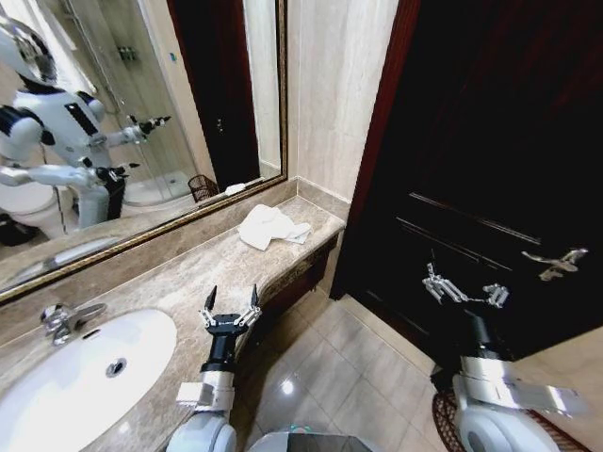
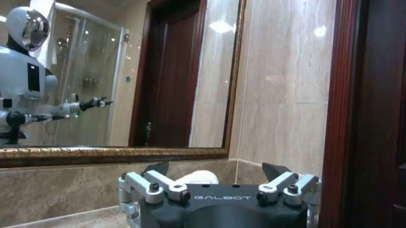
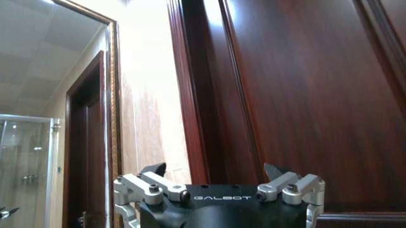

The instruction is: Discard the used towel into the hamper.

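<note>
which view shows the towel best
The head view: the white towel lies crumpled in full on the counter near the far end, ahead of the open left gripper. The left wrist view catches a white bit between the fingers. The right wrist view faces the door.

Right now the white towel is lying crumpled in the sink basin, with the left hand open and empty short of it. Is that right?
Not quite. The white towel is lying crumpled on the marble counter near its far end by the wall, not in the sink basin; the head view shows this. The rest stands: the left hand is open and empty, short of the towel.
</note>
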Available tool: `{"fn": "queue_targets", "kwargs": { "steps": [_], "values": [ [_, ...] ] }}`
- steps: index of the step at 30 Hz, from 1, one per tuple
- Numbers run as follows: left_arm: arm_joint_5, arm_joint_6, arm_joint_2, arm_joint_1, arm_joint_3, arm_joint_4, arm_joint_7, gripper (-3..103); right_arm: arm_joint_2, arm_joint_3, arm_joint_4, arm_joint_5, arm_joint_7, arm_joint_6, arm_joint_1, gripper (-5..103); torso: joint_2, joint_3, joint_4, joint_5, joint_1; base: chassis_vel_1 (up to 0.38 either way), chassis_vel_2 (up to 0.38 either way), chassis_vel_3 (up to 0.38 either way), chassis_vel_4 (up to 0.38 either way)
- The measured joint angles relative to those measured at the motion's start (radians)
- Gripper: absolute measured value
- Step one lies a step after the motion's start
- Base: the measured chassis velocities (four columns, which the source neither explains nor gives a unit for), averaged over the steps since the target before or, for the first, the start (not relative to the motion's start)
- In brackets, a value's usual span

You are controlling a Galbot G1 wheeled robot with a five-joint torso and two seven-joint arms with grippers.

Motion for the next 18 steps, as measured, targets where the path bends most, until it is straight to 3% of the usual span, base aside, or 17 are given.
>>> {"fn": "queue_targets", "kwargs": {
  "steps": [18],
  "values": [
    [0.004, 0.01, 0.0, -0.013, -0.01, 0.025, -0.019, 99, -0.026, -0.002, -0.024, 0.025, -0.017, 0.022, 0.027, 100, 0.0, 0.0, 0.0001, 0.0004, 0.0, -0.101, 0.11, 0.1, -0.1]
  ]
}}
